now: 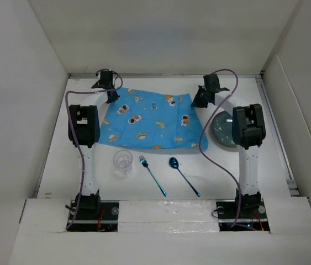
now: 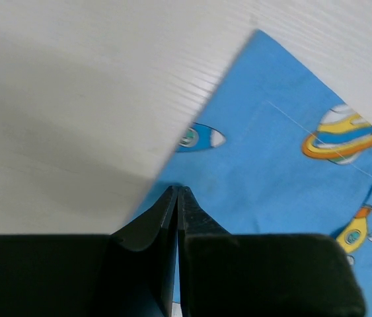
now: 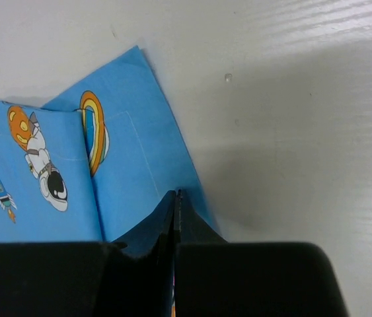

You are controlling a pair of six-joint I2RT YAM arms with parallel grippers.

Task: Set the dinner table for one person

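White counter (image 1: pixel 210 176) under everything. Left jaws clenched on blue mat (image 1: pixel 149 124) far left corner, right jaws on far right corner. Near mat's front edge: clear cup (image 1: pixel 123 162), fork (image 1: pixel 152 175), spoon (image 1: pixel 184 176). Green plate (image 1: pixel 220 130) half behind right arm (image 1: pixel 248 127); what's on it, cannot tell.

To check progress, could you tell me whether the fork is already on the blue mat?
No, the fork lies on the table in front of the mat, beside the glass.
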